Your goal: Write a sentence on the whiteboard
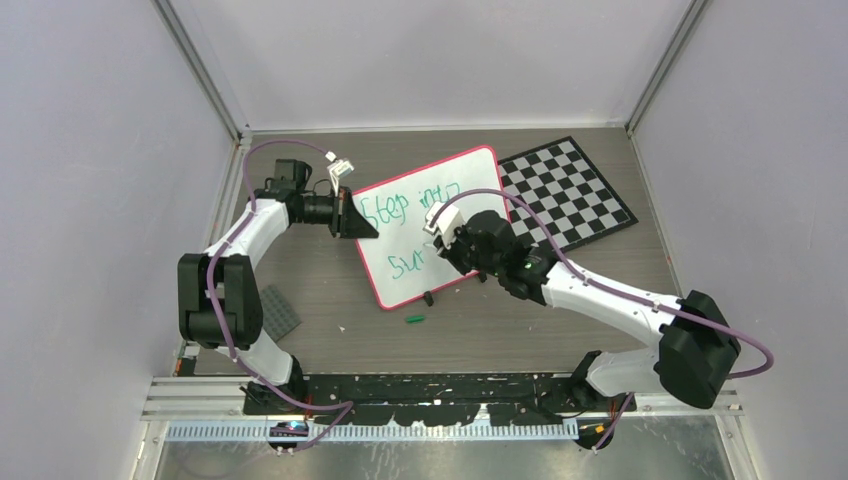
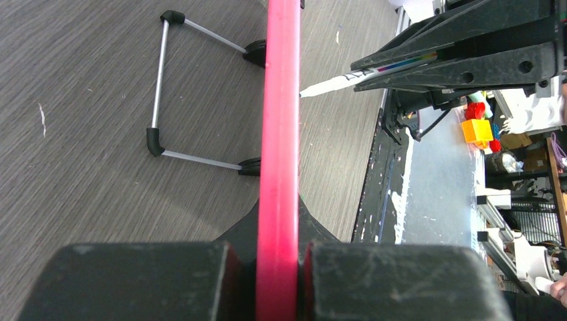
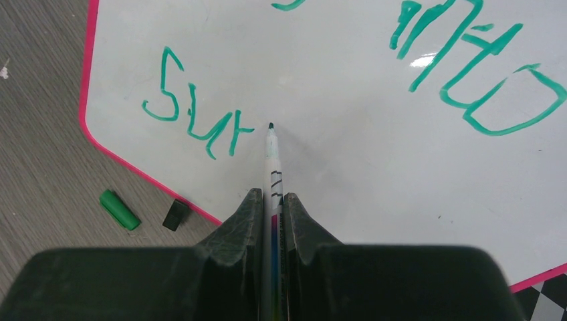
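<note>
The whiteboard [image 1: 400, 247], white with a pink rim, stands tilted on a wire stand [image 2: 159, 87]. My left gripper [image 1: 357, 222] is shut on its left edge; in the left wrist view the pink rim [image 2: 281, 134] runs up between the jaws of that gripper [image 2: 279, 249]. The sentence [image 3: 194, 117] is in green marker, "Step into" above and "Sur" below. My right gripper [image 3: 272, 198] is shut on a white marker [image 3: 272, 160]. Its green tip sits at the board face just right of "Sur"; contact cannot be told.
A black-and-white checkered board [image 1: 575, 190] lies behind the whiteboard at the right. A green marker cap [image 3: 120, 209] and a small black clip [image 3: 176, 215] lie on the table below the board's lower edge. A grey flat plate [image 1: 280, 310] lies near the left arm.
</note>
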Tool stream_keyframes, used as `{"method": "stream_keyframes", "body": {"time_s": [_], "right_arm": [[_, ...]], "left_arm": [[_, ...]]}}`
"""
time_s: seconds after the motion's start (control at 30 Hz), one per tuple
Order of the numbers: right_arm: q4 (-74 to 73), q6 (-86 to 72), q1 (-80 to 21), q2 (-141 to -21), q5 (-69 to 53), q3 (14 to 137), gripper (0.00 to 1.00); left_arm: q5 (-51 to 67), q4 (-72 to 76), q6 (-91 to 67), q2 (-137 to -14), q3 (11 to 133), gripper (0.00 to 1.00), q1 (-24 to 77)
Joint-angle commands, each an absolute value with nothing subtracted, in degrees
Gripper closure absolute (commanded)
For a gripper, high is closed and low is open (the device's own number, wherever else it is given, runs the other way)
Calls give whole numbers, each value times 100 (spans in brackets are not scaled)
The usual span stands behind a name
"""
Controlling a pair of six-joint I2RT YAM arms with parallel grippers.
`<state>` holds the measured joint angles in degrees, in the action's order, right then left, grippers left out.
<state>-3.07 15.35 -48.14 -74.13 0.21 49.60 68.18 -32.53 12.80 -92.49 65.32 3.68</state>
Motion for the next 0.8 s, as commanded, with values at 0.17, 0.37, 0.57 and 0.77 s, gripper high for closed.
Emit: {"method": "stream_keyframes", "body": {"time_s": [0.17, 0.37, 0.57, 0.77], "right_arm": [[-82, 1665, -4799, -7653, 83, 5133, 100], [-221, 1631, -4794, -7583, 220, 5041, 100], [-375, 1514, -4796, -7407, 335, 4774, 100], [-406, 1520, -4797, -7367, 271, 4558, 100]], "left_arm": [[6248, -4102, 1355, -9394, 6487, 100, 466], [6249, -4096, 1363, -9393, 6478, 100, 463], [6257, -4100, 1384, -9410, 6485, 100, 464], [6254, -4157, 1438, -9407, 6495, 100, 461]]}}
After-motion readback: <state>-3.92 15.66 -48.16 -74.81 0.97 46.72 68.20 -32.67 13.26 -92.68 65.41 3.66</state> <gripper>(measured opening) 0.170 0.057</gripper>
